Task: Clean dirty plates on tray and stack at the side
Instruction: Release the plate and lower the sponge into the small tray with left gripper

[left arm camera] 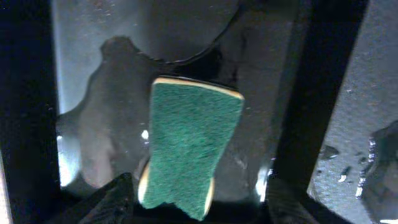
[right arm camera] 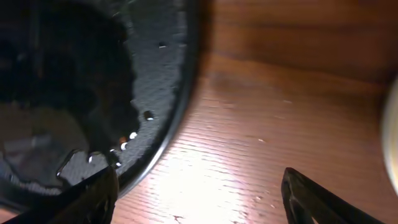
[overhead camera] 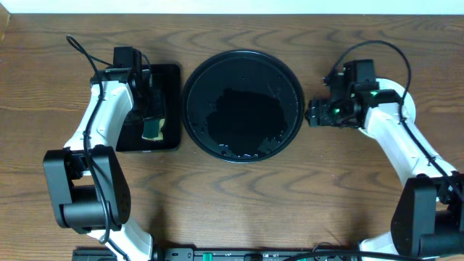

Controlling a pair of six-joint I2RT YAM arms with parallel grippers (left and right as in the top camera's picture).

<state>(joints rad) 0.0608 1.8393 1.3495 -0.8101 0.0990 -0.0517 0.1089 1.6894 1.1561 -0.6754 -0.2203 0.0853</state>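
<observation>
While a sponge (left arm camera: 189, 146) lies below the left jaws, the tray (overhead camera: 286, 74) sits alongside.

Green sponge (left arm camera: 189, 146) in wet rectangular black tray (overhead camera: 172, 85) — wooden table (overhead camera: 239, 196) beneath

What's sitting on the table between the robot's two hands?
The round black tray lies between the left hand and right hand, shown in the overhead view.

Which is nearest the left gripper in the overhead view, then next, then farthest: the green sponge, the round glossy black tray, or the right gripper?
1. The green sponge: right by the left gripper, on the small rectangular black tray.
2. The round glossy black tray: table centre.
3. The right gripper: far right, beyond that tray.
</observation>
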